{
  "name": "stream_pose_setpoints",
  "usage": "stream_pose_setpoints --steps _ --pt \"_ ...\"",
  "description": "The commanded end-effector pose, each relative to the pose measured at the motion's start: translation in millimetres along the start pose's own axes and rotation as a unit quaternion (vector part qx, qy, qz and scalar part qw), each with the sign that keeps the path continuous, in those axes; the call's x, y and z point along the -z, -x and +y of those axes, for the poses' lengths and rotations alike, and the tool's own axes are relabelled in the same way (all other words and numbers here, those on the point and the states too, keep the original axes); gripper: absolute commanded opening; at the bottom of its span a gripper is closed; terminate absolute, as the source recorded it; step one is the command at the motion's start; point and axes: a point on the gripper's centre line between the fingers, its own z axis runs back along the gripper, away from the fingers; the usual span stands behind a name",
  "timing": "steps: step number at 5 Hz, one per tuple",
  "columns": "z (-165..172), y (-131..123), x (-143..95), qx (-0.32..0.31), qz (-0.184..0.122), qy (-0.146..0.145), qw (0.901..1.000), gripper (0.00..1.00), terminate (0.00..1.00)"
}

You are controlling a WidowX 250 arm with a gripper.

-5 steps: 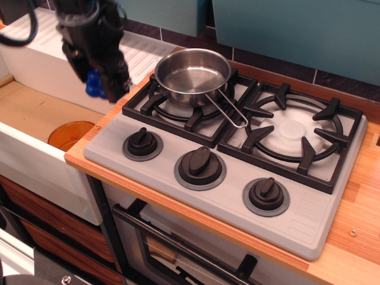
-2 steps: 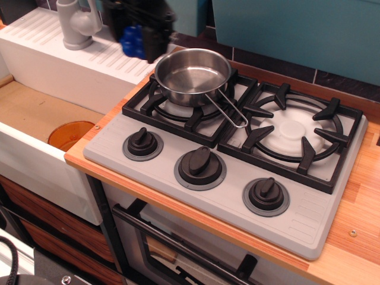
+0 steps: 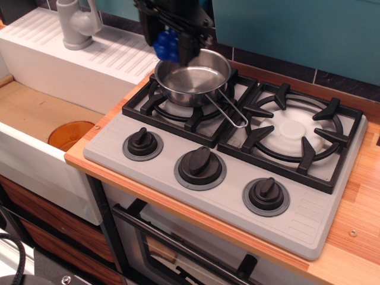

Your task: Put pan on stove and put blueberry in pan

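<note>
The shiny steel pan point(image 3: 196, 80) sits on the left black burner grate of the light grey stove point(image 3: 309, 211), its wire handle point(image 3: 230, 113) pointing to the front right. My black gripper point(image 3: 171, 47) hangs above the pan's far left rim and is shut on the glossy blue blueberry point(image 3: 165, 44). The blueberry is held in the air, just above the rim, not touching the pan. The pan looks empty inside.
The right burner grate point(image 3: 295, 133) is bare. Three black knobs point(image 3: 200, 166) line the stove front. A white sink point(image 3: 41, 148) with an orange bowl in it lies at the left, with a grey faucet point(image 3: 78, 24) and ribbed drainboard behind. Teal wall at the back.
My gripper has carried the blueberry to the right, from over the sink side to above the pan's far left rim. The pan has not moved.
</note>
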Motion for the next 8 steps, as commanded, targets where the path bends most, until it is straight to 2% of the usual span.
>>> stream_pose_setpoints --steps 1,2,6,8 --pt "-7 -30 -1 -0.006 -0.041 0.001 0.9991 0.00 0.00" --pt "-5 -31 -2 -0.002 -0.045 0.003 0.9990 1.00 0.00" --pt "4 -31 -17 0.006 -0.035 -0.006 0.9994 1.00 0.00" --pt "6 -34 -22 -0.002 -0.023 0.004 0.9997 1.00 0.00"
